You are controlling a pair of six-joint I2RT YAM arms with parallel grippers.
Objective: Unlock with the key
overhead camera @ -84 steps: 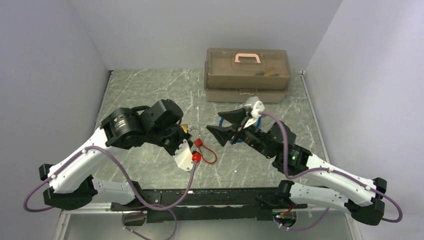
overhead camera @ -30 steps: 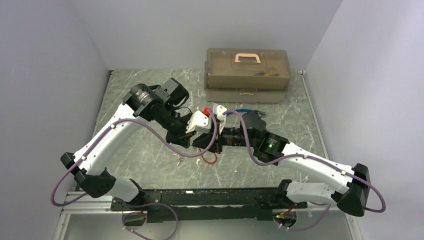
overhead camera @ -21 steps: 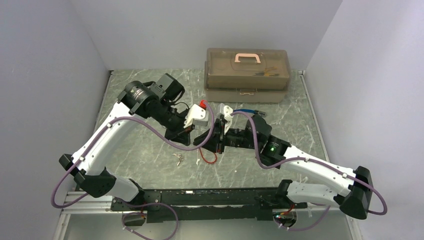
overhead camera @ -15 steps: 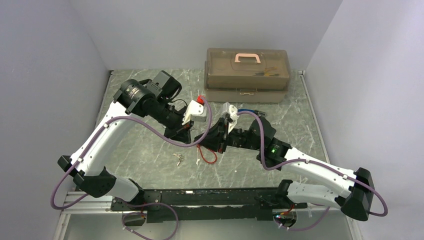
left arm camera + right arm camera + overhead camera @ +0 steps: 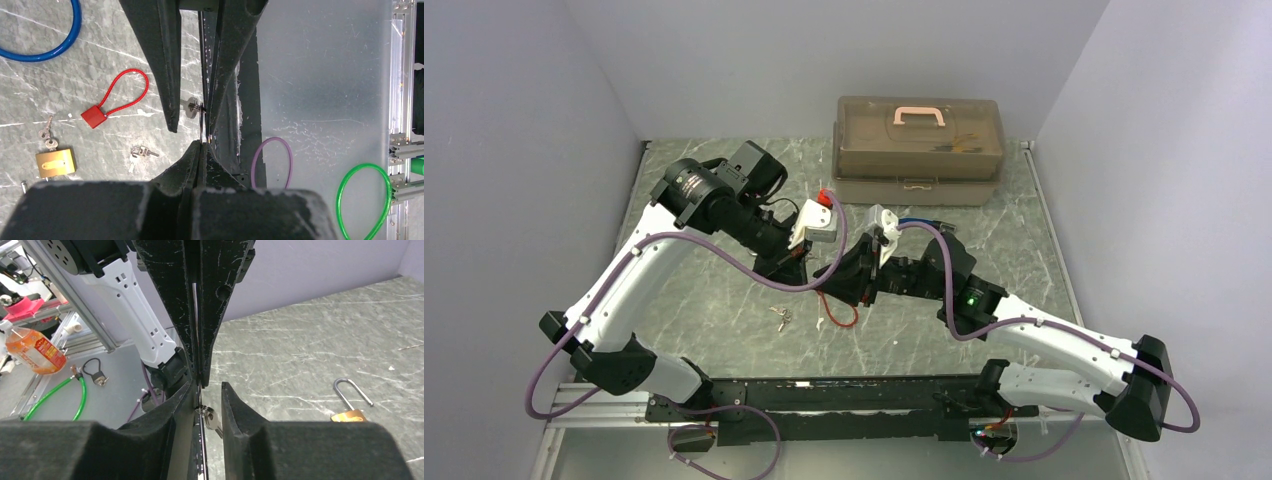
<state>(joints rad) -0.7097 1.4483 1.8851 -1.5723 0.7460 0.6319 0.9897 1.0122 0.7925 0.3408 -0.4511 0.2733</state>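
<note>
Above the table's middle, my two grippers meet tip to tip. My left gripper (image 5: pixel 201 145) is shut on a thin key (image 5: pixel 201 125) seen edge-on, with a small ring and second key (image 5: pixel 210 418) dangling from it. My right gripper (image 5: pixel 207 390) stands round that key with a narrow gap between its fingers (image 5: pixel 170 75); the blade lies along one finger and the other is clear of it. A brass padlock (image 5: pixel 55 162) lies on the table below, its shackle (image 5: pixel 352 390) swung open. In the top view the left gripper (image 5: pixel 799 265) and right gripper (image 5: pixel 829 275) hide the key.
A red cable lock (image 5: pixel 93 116) and a loose key bunch (image 5: pixel 140 151) lie near the brass padlock, and more keys (image 5: pixel 46 135) lie beside it. A blue cable loop (image 5: pixel 37 50) lies farther off. A brown toolbox (image 5: pixel 919 150) stands at the back.
Since 2.8 s ago both arms came together over the table's middle. Over the last second the joined tips drifted slightly left and back; in the last half second almost nothing moved.
</note>
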